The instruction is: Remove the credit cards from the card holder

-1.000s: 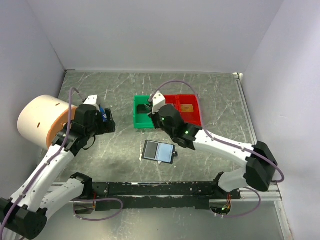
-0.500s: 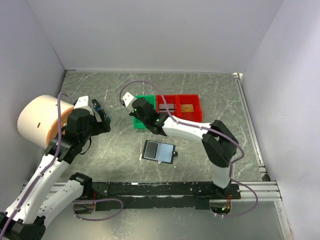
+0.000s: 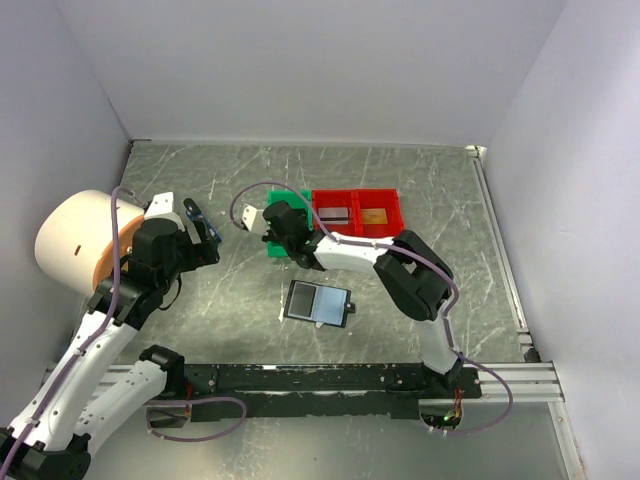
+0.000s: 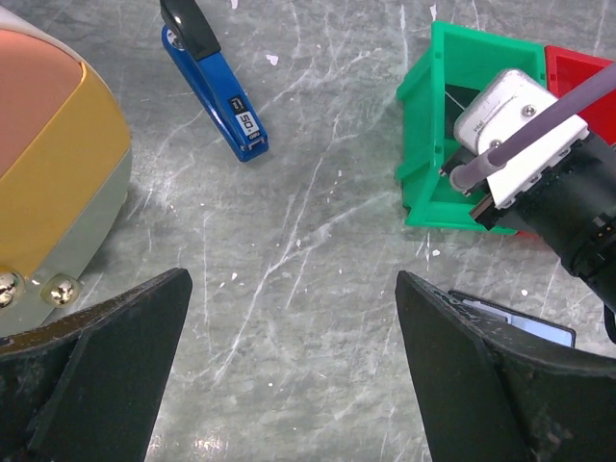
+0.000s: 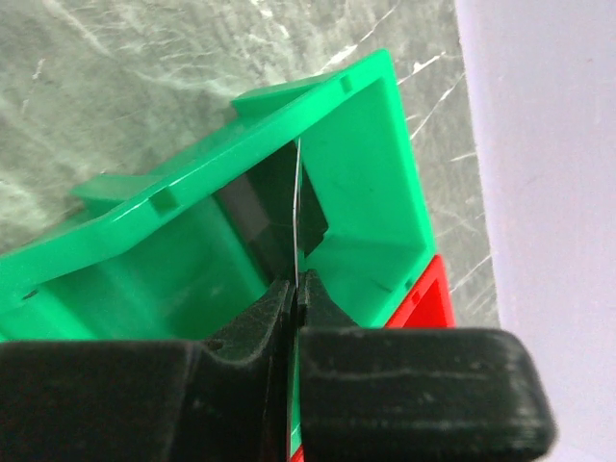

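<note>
Only the right wrist view shows the right end effector (image 5: 294, 289) pinching a thin credit card (image 5: 295, 207) over the green bin (image 5: 375, 183); the left end effector (image 4: 289, 318) is wide apart; the top view shows the card holder (image 3: 318, 302).

Green bin (image 5: 371, 173), pale-edged credit card (image 5: 295, 217)

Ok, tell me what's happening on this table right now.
The right gripper is shut on a thin card, seen edge-on, and is pointed into the green bin. The left gripper hangs wide open over the table, holding nothing. The card holder lies open on the table in front of the bins. The red bins beside the green one hold a grey card and an orange-gold card.
</note>
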